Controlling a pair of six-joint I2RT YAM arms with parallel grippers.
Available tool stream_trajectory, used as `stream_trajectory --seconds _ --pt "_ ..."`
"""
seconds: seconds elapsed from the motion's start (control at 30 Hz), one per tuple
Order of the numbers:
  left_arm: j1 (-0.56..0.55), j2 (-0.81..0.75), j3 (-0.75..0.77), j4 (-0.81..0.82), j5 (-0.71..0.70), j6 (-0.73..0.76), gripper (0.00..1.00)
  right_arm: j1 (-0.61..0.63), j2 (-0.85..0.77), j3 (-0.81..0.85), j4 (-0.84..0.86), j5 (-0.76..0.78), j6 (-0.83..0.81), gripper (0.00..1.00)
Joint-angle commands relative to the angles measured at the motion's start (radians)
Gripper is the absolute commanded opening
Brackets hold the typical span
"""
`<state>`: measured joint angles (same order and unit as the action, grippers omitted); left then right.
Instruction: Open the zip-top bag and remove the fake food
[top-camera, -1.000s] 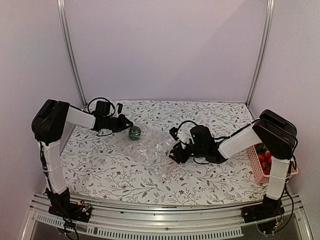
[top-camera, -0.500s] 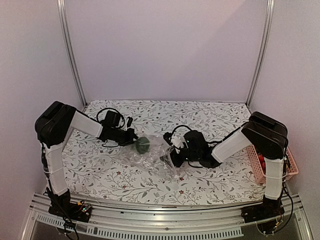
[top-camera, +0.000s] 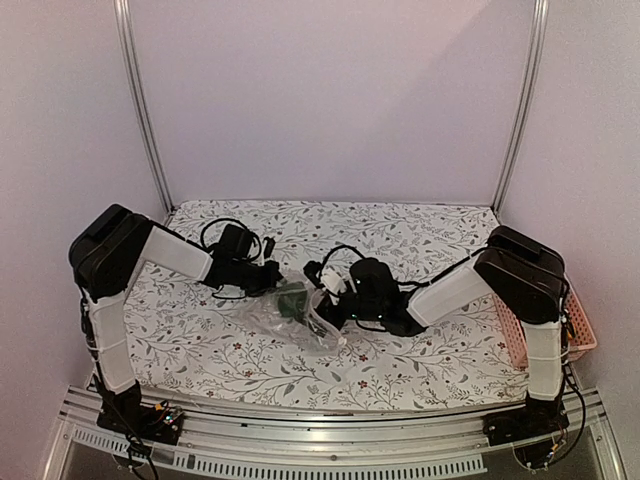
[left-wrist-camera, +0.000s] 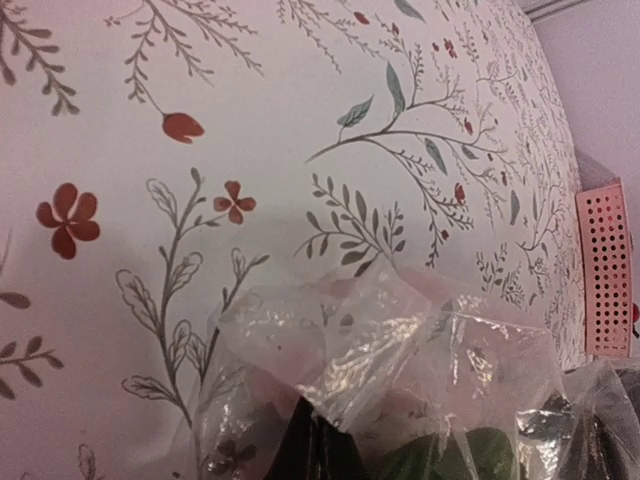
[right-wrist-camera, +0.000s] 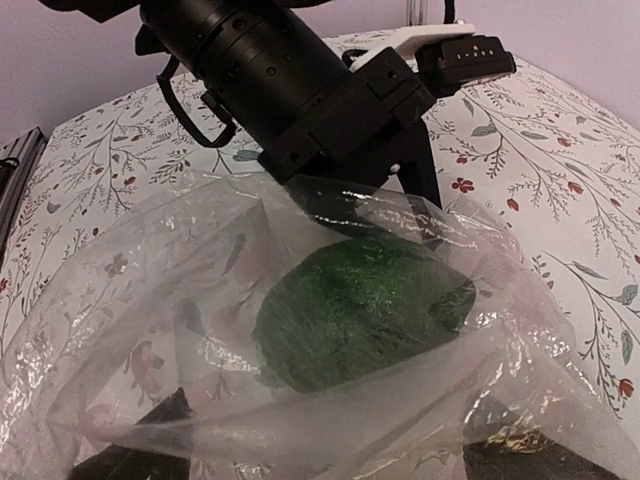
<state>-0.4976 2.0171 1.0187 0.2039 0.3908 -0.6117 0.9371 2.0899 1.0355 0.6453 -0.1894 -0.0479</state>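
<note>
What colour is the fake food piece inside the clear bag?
Dark green; the fake food in the zip-top bag shows best in the right wrist view.

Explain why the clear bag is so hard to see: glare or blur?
Top external view: soft even light, the zip-top bag melts into the flowered cloth. Left wrist view: white glare on its creases, bottom edge blurred. Right wrist view: glints on the film, but the dark green piece looks sharp.
</note>
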Motion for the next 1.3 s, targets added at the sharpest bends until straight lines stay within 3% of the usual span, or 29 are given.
stream_trajectory --seconds 0.0,0.43,0.53,0.8,1.27 --pt "-0.035 -0.071 -0.008 0.001 -0.008 -0.031 0.0 0.013 0.043 0.046 0.016 0.007 0.001 0.97" --pt "-0.114 -0.09 -0.015 0.093 0.103 -0.096 0.0 0.016 0.135 0.148 -0.029 0.087 0.013 0.95" --pt "-0.114 -0.111 -0.023 0.094 0.099 -0.098 0.0 0.016 0.154 0.15 -0.036 0.085 0.011 0.88" --pt "-0.096 -0.2 -0.005 -0.044 -0.039 -0.006 0.0 0.016 0.099 0.079 -0.034 0.1 0.01 0.53" --pt "0.049 -0.311 -0.027 -0.157 -0.28 0.096 0.0 0.016 -0.104 -0.116 -0.009 0.127 0.017 0.42"
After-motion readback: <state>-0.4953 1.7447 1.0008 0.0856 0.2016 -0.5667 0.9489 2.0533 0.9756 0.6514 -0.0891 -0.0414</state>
